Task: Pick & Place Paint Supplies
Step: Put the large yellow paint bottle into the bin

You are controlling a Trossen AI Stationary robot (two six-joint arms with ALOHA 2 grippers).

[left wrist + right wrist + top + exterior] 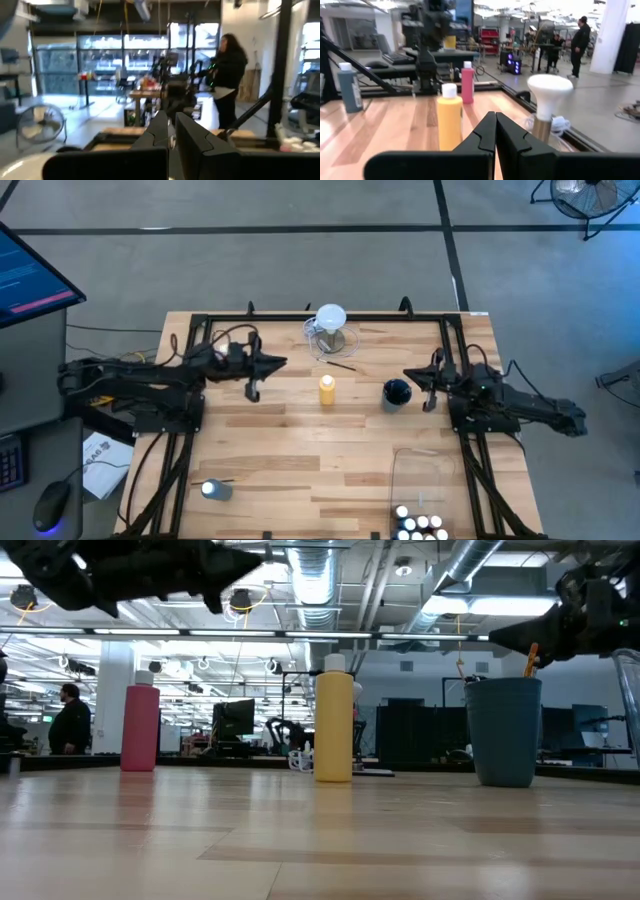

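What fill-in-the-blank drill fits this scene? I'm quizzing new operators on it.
1. The squeeze bottle standing near the middle of the table is coloured ___.
2. The left claw and the right claw are both ___.
3. In the low view, the pink-red bottle stands to the ___ of that squeeze bottle.
4. The lamp has a round top coloured ___.

Missing words: yellow; shut; left; white.
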